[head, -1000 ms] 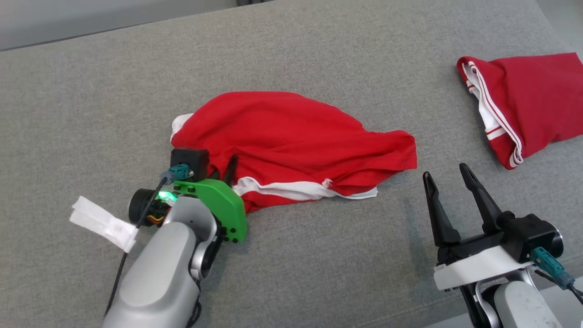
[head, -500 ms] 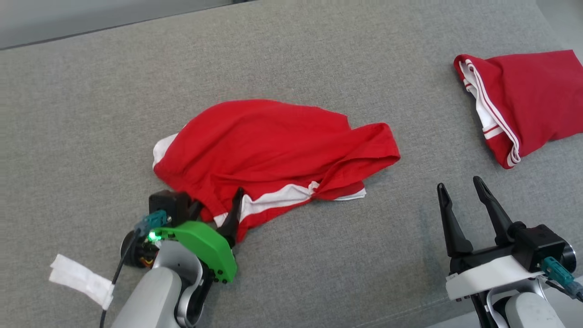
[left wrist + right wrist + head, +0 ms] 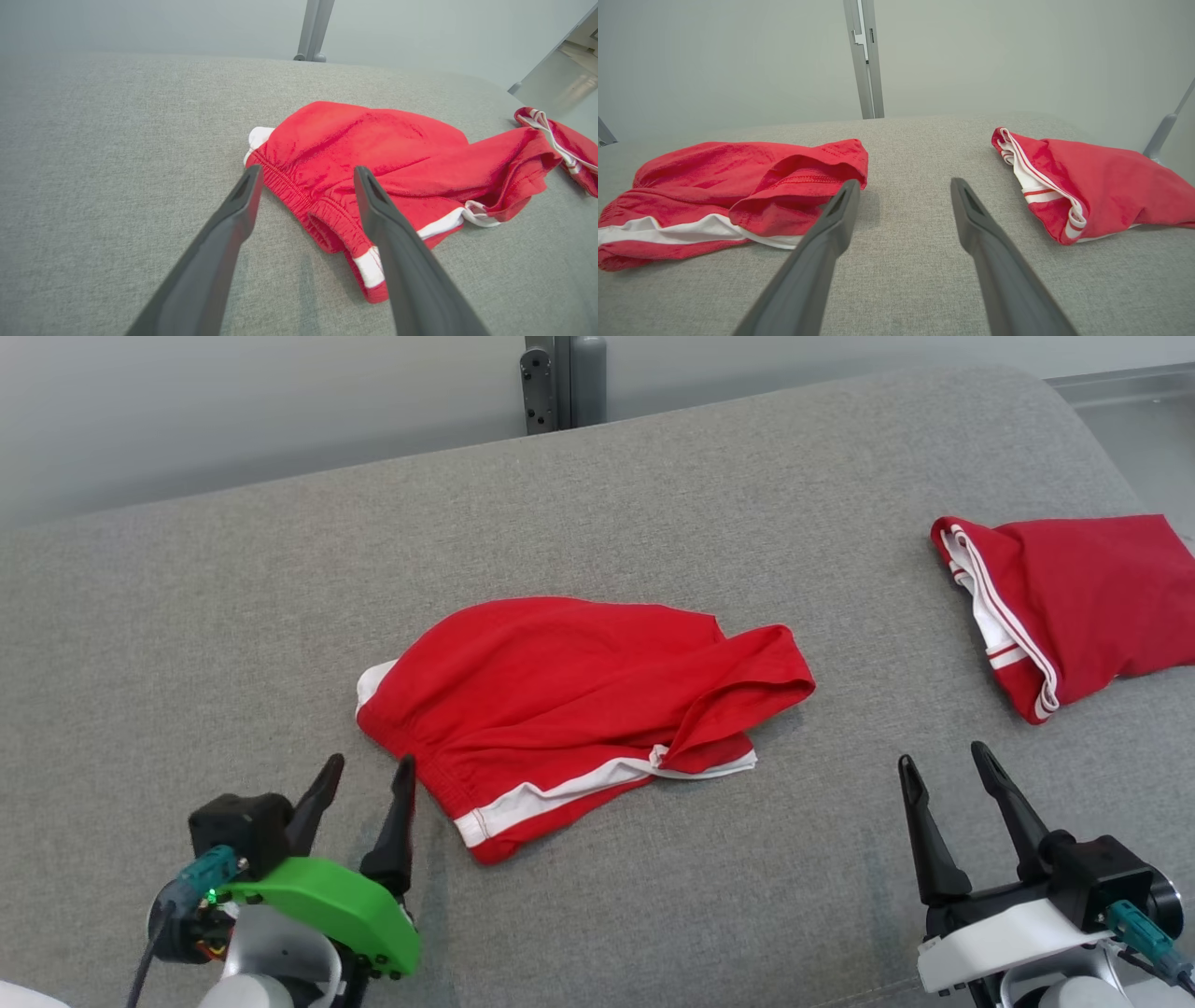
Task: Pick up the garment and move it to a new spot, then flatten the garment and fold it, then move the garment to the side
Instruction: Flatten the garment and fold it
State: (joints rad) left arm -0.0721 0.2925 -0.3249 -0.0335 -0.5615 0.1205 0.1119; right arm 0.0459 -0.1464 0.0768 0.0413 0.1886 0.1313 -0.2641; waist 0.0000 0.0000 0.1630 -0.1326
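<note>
The red shorts lie crumpled in the middle of the grey cushion, stretched left to right, waistband end just beyond my open, empty left gripper, the nearer one, while my right gripper, open too, sits farther off.

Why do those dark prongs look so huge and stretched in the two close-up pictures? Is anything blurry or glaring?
Left wrist view: the wide-angle lens stretches the left gripper toward the bottom edge; the red garment is sharp. Right wrist view: same stretching of the right gripper. Head view: even, soft light, faint shadows beside the red garment, no glare.
</note>
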